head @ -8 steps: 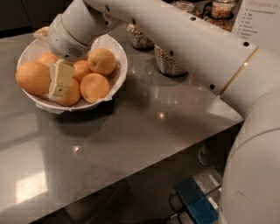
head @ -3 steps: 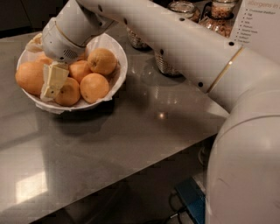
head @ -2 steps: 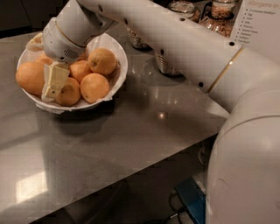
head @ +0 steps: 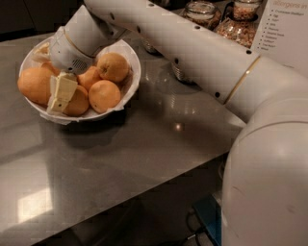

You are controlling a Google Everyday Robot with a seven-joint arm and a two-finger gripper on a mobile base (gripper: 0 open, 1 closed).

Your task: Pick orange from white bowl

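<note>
The white bowl (head: 132,65) stands at the far left of the grey table, lined with crinkled white paper and piled with oranges. The large deep-orange orange (head: 32,84) lies at the bowl's left side. My gripper (head: 58,96), cream coloured, reaches down into the bowl right beside that orange, between it and a smaller orange (head: 78,104). It touches or nearly touches both. My white arm crosses above the back of the bowl and hides part of it.
Smaller oranges (head: 113,66) (head: 103,95) fill the bowl's right half. Glass jars (head: 199,12) and a printed card (head: 284,29) stand at the back right. The grey table (head: 144,144) ends at a front edge running diagonally. My white body (head: 269,182) fills the lower right.
My gripper has shifted a little to the left and lower in the bowl, closer to the large orange. In the last second it has hardly moved. The oranges lie as before.
</note>
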